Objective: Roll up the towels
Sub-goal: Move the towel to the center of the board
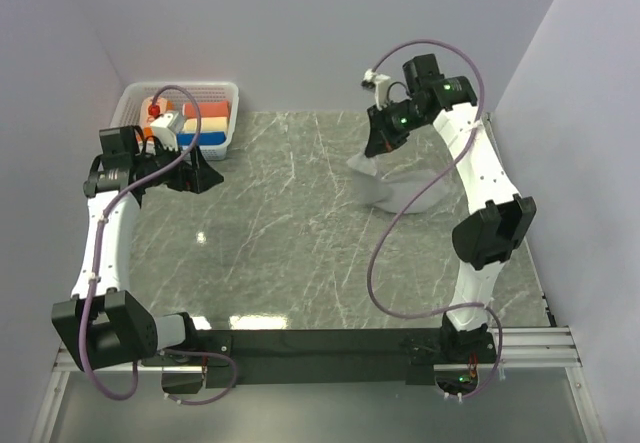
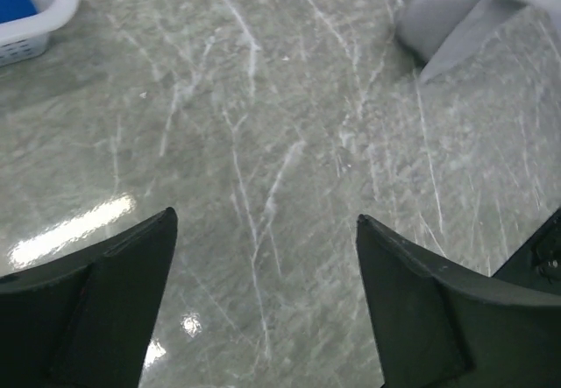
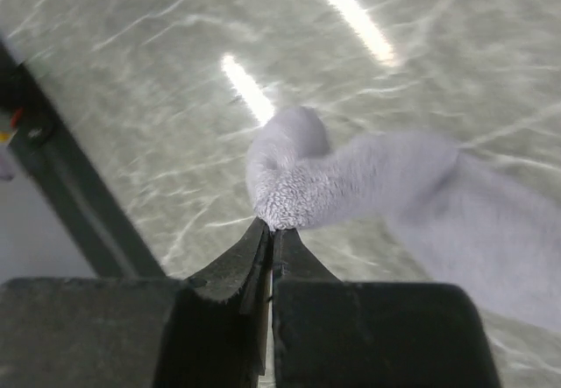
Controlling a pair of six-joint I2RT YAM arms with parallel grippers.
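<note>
Right gripper (image 3: 270,229): jaws fully closed, pinching a bunched edge of the grey towel (image 3: 394,186). I can't tell if it's a corner or a fold. The pinched end looks raised and the rest trails on the table (image 1: 280,243), far right side, crumpled rather than flat.

Left gripper (image 2: 263,222): jaws wide apart, nothing in them. It hovers over bare marble at far left, just beside the white basket (image 1: 225,93) holding the small rolls (image 1: 205,123), well apart from the towel.

Step, as I read it: pick up and spread the grey towel. Rolling hasn't begun and no rolled edge is visible.

Next move needs:
- drag or lift the pinched end toward table centre so both arms can reach it
- flatten the cloth and square it up
- bring the left gripper over to pin or take the opposite edge
- start the roll from one short end, with even tension

Risk: a single pinch point on soft pile means the cloth may fold over itself instead of spreading.
</note>
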